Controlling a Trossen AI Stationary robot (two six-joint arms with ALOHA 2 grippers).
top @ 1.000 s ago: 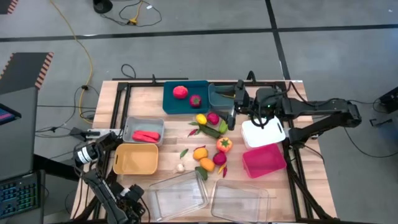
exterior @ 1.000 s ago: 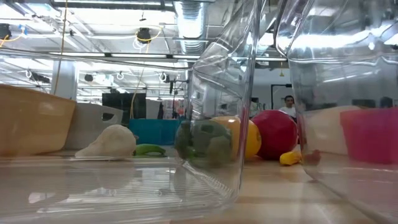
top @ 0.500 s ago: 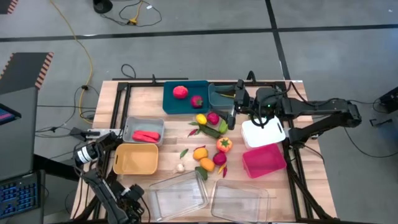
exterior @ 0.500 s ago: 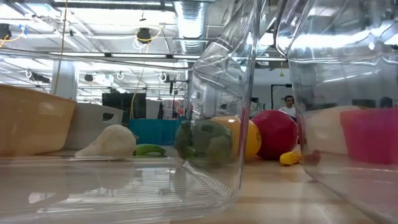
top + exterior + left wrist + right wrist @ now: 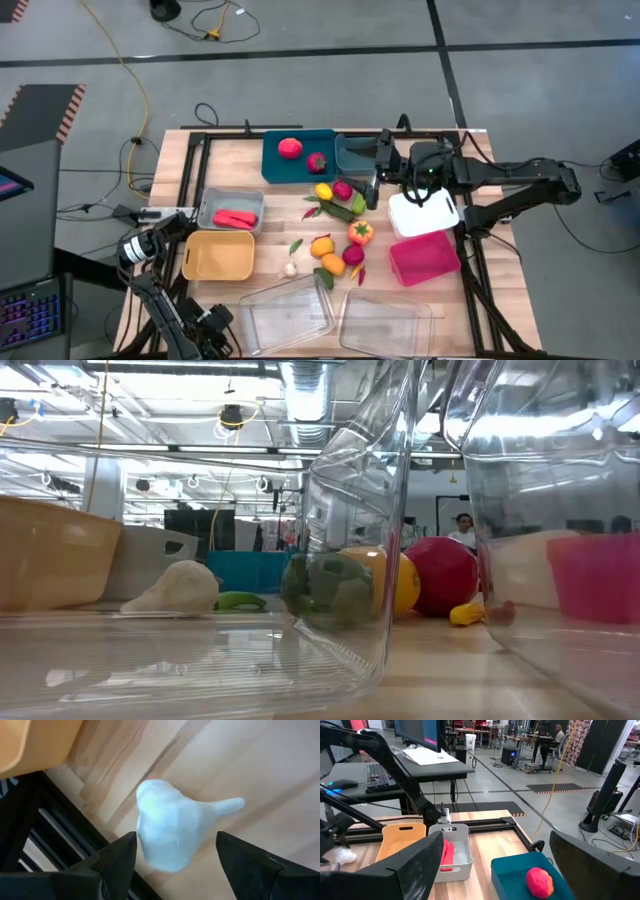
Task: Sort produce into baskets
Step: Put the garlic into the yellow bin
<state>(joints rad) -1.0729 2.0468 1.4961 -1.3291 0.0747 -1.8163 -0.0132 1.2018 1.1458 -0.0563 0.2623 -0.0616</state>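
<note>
Step in hand, in our judgement: picking up the white produce piece [image 5: 170, 827]. It lies on the table [image 5: 260, 770] at the centre of the left wrist view, near the tan basket [image 5: 35, 745] in that frame's upper left.

We advise closing squarely on its rounded body, not its thin stem.

The left gripper [image 5: 175, 840] straddles it, moderately open: one finger is at its edge, the other apart, with no grip made.

The right gripper [image 5: 378, 160] waits spread wide and empty at the upper centre of the high view.
</note>
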